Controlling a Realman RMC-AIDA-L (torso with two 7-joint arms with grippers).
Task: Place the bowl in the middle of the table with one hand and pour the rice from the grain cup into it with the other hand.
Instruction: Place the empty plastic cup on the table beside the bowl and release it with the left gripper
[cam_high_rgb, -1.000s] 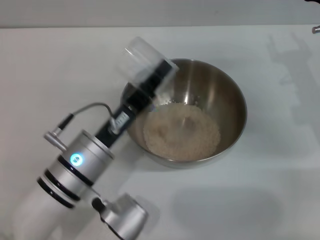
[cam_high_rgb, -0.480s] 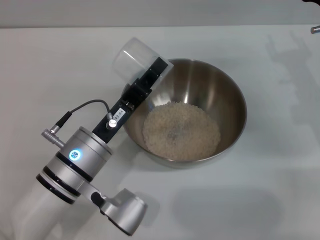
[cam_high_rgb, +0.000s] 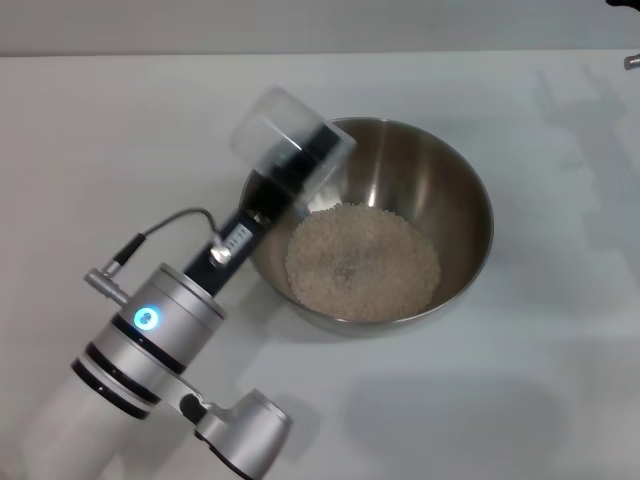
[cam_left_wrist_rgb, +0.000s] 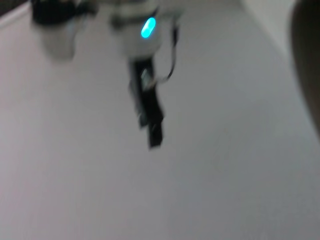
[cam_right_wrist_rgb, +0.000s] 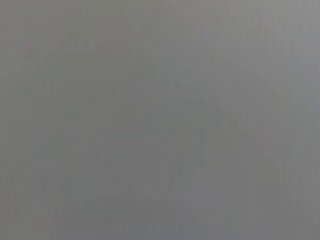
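The steel bowl (cam_high_rgb: 460, 190) stands on the white table (cam_high_rgb: 560, 400), a little right of the middle. A heap of pale rice (cam_high_rgb: 362, 262) covers its bottom. My left gripper (cam_high_rgb: 300, 165) reaches in from the lower left and is shut on the clear grain cup (cam_high_rgb: 272, 130). The cup is tipped on its side above the bowl's left rim, with its mouth turned toward the bowl, and it looks empty. No grains are falling. My right gripper is out of view; only a small grey piece (cam_high_rgb: 632, 60) shows at the top right edge.
My left arm (cam_high_rgb: 150, 330) lies across the lower left of the table. The table's far edge (cam_high_rgb: 150, 54) runs along the top of the head view. The right wrist view shows only flat grey.
Over the last second the cup swung a little left, away from the bowl, then back over the rim as my left wrist rolled. The bowl and the rice have not moved.
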